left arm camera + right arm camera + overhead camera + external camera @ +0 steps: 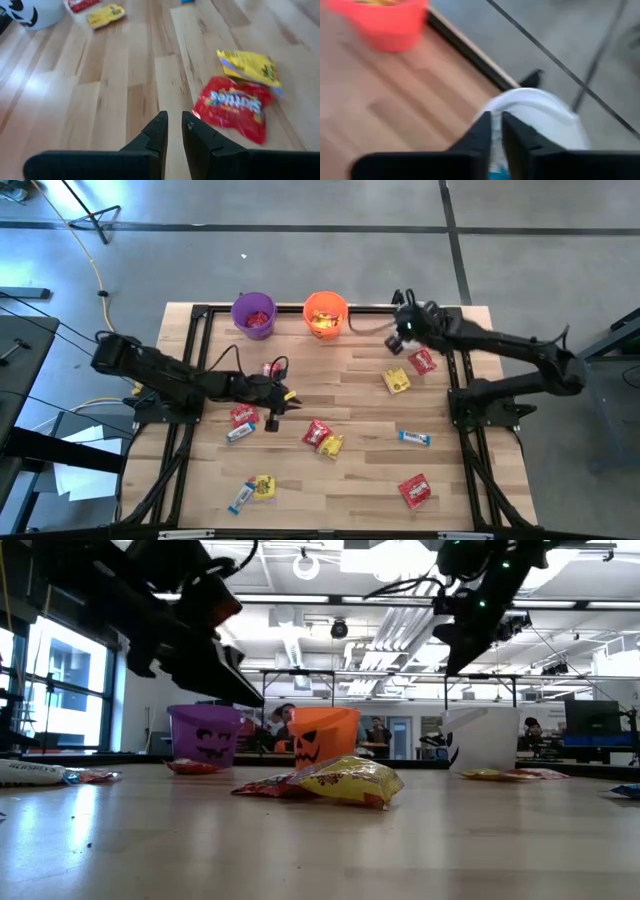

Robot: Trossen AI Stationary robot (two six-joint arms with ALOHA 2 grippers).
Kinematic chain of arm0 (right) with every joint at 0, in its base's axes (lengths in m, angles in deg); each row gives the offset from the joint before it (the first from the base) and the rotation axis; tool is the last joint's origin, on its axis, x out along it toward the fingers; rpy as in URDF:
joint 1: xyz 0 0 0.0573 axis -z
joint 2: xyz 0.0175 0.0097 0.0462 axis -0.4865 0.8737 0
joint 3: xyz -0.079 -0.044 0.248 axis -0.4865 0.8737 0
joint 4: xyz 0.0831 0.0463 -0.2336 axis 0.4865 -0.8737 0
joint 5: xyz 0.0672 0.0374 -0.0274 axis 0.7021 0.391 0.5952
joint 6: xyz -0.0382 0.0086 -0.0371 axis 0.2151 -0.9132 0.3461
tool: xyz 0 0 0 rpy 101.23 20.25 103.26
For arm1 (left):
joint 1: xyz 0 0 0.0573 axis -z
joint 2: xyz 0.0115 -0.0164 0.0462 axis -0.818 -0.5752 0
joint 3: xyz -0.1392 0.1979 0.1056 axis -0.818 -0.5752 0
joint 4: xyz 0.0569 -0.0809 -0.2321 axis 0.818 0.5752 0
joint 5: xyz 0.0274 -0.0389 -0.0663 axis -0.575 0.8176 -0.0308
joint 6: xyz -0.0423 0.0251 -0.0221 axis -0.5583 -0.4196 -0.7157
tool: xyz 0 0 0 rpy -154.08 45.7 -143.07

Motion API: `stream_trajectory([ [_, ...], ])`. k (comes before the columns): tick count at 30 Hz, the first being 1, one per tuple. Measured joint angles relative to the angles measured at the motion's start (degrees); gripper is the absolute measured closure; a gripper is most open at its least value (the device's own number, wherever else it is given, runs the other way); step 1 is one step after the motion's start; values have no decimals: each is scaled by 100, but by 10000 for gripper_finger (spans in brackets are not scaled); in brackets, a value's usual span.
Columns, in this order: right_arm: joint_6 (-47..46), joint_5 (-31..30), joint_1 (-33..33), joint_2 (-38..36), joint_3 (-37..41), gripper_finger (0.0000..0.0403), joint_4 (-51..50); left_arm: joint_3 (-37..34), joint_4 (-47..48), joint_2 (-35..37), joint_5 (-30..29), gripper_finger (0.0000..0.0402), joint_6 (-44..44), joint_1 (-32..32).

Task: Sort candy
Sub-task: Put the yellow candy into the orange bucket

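The table top [350, 395] is seen to be pale wooden planks, smooth with a soft sheen, framed in matt black metal. The candy [231, 104] is wrapped in glossy, crinkled film, red beside yellow [250, 67]. Smooth plastic is shown by the purple bucket [205, 735] and the orange bucket [323, 737], and a slight shine is caught on the white bucket [540, 117]. A matt black, plastic-looking finish is noted on the left gripper [173, 131]. The floor [300, 205] is seen as polished grey concrete.
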Motion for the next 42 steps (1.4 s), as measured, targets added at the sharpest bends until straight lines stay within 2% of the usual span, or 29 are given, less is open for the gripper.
stream_trajectory([
  [2,-73,7,-355,-282,513,394,521,70,574,338,-94,360,32,172],
  [6,-319,-12,-1160,-797,1368,380,1602,299,1898,931,-129,360,-81,629],
  [11,-266,-319,-2080,-1152,1925,397,2584,683,3607,1223,-415,360,-1132,1360],
  [14,-258,-546,-2516,-1179,1975,400,2764,769,4139,1158,-488,360,-1888,1813],
  [18,-289,-891,-2999,-1176,1975,400,2790,767,4139,896,-181,358,-2912,2405],
  [21,-306,-1079,-3262,-1176,1975,402,2788,768,4005,601,-126,342,-3538,2822],
  [28,-410,-1315,-3602,-1176,1975,402,2783,767,3624,-42,-46,258,-4467,3349],
  [31,-410,-1318,-3641,-1176,1975,402,2782,767,3162,-164,204,221,-4515,3371],
  [34,-410,-1318,-3643,-1174,1975,403,2779,765,2701,-285,213,198,-4411,3371],
  [42,-417,-1316,-3641,-1116,1975,403,2770,765,1968,-945,186,191,-3540,3307],
])
